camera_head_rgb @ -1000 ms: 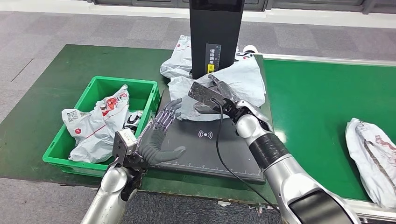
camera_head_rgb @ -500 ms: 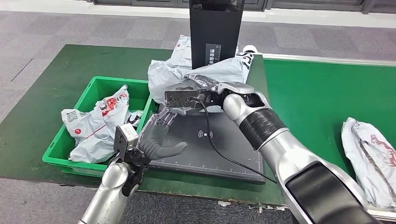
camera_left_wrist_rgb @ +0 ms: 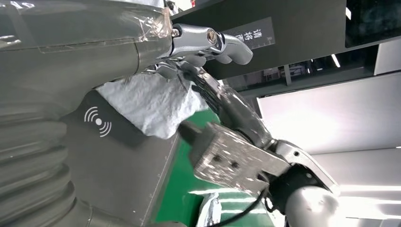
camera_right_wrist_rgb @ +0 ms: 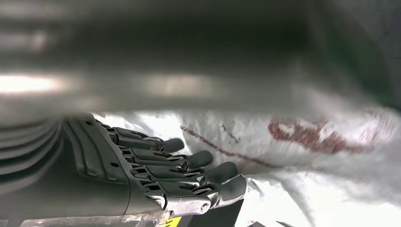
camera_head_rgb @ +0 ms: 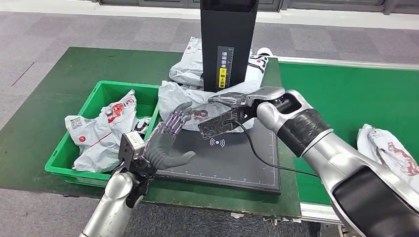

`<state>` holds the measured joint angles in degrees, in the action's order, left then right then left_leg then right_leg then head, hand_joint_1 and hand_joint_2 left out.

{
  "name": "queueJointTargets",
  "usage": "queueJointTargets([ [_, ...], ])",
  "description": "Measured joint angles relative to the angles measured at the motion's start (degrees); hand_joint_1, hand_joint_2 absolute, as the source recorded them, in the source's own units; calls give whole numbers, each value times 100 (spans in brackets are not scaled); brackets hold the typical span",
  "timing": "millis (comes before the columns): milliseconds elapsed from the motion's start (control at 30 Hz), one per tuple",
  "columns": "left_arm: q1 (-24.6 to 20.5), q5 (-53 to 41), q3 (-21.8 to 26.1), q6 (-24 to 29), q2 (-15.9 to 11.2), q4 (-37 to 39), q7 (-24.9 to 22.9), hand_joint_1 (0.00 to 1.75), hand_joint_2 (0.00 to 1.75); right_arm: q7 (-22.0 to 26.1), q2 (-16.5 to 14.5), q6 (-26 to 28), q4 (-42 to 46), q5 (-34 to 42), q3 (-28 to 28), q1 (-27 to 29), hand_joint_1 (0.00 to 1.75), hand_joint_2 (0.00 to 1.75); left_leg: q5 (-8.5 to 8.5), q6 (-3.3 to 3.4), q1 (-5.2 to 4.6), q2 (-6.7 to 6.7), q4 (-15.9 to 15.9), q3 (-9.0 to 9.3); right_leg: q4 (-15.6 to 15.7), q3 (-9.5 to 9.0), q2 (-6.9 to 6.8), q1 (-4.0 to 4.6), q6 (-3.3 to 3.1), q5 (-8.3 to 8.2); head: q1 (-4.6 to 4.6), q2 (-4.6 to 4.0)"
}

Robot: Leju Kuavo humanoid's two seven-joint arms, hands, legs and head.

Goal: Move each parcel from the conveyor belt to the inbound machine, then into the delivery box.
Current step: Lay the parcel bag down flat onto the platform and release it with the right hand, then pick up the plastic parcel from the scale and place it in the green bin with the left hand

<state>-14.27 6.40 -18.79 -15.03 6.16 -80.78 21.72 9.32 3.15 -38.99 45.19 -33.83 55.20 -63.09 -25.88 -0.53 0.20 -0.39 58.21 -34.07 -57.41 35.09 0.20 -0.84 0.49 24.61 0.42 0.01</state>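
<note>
A crumpled grey-white parcel (camera_head_rgb: 180,96) (camera_left_wrist_rgb: 151,101) (camera_right_wrist_rgb: 307,156) lies at the far left corner of the black scanner plate (camera_head_rgb: 232,158), against the foot of the black tower (camera_head_rgb: 228,39). My right hand (camera_head_rgb: 230,100) (camera_left_wrist_rgb: 231,109) (camera_right_wrist_rgb: 170,175) reaches over the plate, its fingers stretched out along the parcel's top and touching it. I see no grip. My left hand (camera_head_rgb: 165,143) is held open at the plate's left edge, palm up and fingers spread, with the fingertips just short of the parcel. Beside it stands the green delivery box (camera_head_rgb: 131,85).
Other bagged parcels (camera_head_rgb: 101,131) lie in the green box. One more parcel (camera_head_rgb: 190,61) rests behind the tower. Another parcel (camera_head_rgb: 390,150) waits on the green conveyor belt (camera_head_rgb: 346,98) at the right. A black cable trails from my right wrist across the plate.
My right hand swept the parcel a little to the left along the plate's far edge, toward the box. My left hand stayed open, rising slightly.
</note>
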Motion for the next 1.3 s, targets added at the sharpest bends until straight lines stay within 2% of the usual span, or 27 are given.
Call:
queueJointTargets([
  [200, -11, 75, -59, 56, -76, 4, -19, 0, 175, 188, 329, -160, 518, 374, 170, 2, 0, 0, 0, 0, 1, 2, 0, 0, -2, 1, 1, 1, 0, 0, 0, -1],
  [433, -16, 98, -97, 70, -124, 4, -17, 0, 175, 305, 477, -219, 794, 535, 263, 0, 0, 0, 0, 0, 1, 2, 0, 0, -1, 1, 1, 0, 0, 0, 0, 0],
  [567, -39, 159, -111, 80, -161, 7, -4, 0, 175, 628, 573, -418, 1018, 1033, 300, -7, 0, 0, 0, 0, 1, 1, 0, 0, -1, 1, 0, 0, 0, 0, -1, 1],
  [700, -69, 250, -131, 66, -231, 5, 28, 0, 175, 1083, 825, -540, 1380, 1677, 300, -27, 0, 0, 0, 0, 1, 0, 0, 0, -1, 0, -1, 0, 0, 0, 0, 0],
  [800, -77, 288, -132, 63, -283, 4, 53, 0, 175, 1288, 1010, -557, 1600, 1881, 300, -30, 0, 0, 0, 0, 0, 1, 0, 0, 0, 0, 0, -1, 0, 0, 0, -1],
  [967, -80, 304, -133, 63, -327, 4, 57, 0, 175, 1326, 1165, -560, 1762, 1918, 300, -30, 0, 0, 0, 0, -1, 3, 1, 0, 1, 0, 1, -1, 3, -2, 0, 0],
  [1300, -82, 306, -137, 63, -349, 4, 57, 0, 175, 1323, 1247, -560, 1865, 1925, 300, -30, 0, 0, 0, 0, 0, 3, 0, 1, -1, 0, 1, 0, 2, -2, 0, -1],
])
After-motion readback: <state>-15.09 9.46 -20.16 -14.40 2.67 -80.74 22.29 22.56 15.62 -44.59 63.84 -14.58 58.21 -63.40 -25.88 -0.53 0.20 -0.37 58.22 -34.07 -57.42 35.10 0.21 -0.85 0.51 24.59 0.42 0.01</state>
